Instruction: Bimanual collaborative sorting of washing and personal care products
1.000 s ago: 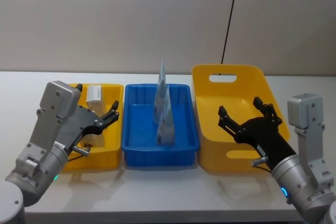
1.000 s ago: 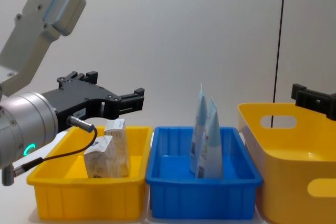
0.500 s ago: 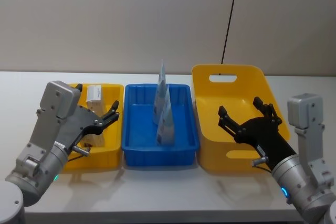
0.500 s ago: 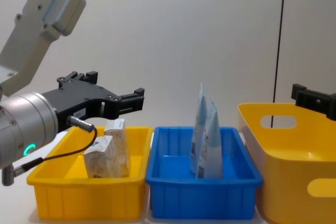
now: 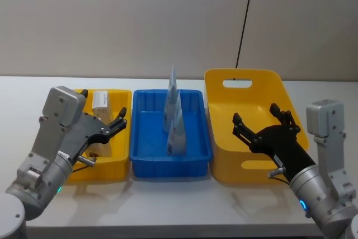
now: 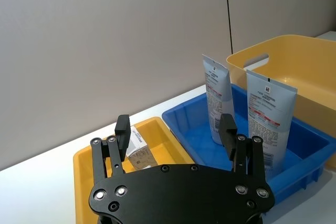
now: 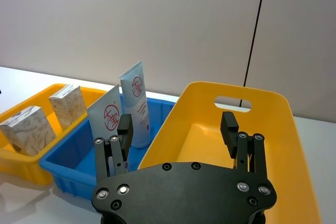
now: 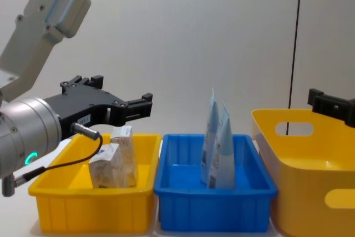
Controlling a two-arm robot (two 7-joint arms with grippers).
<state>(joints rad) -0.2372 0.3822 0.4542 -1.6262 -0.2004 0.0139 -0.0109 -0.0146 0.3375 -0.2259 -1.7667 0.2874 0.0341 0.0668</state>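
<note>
Two pale-blue tubes point(image 5: 172, 102) point(image 5: 178, 134) with a red round logo point(image 7: 136, 85) stand upright in the blue tray point(image 5: 168, 167). A whitish boxy pack with grey leaf print point(image 7: 29, 129) and a beige wrapped pack point(image 7: 68, 107) sit in the small yellow tray point(image 5: 106, 169) at the left. My left gripper point(image 5: 114, 124) hovers open above that tray, holding nothing. My right gripper point(image 5: 257, 117) hangs open and empty over the large yellow basket point(image 5: 246, 76).
The three containers stand side by side on a white table point(image 5: 184, 205), close to a plain wall. A dark seam point(image 5: 245, 20) runs down the wall behind the basket. Bare table lies in front of the trays.
</note>
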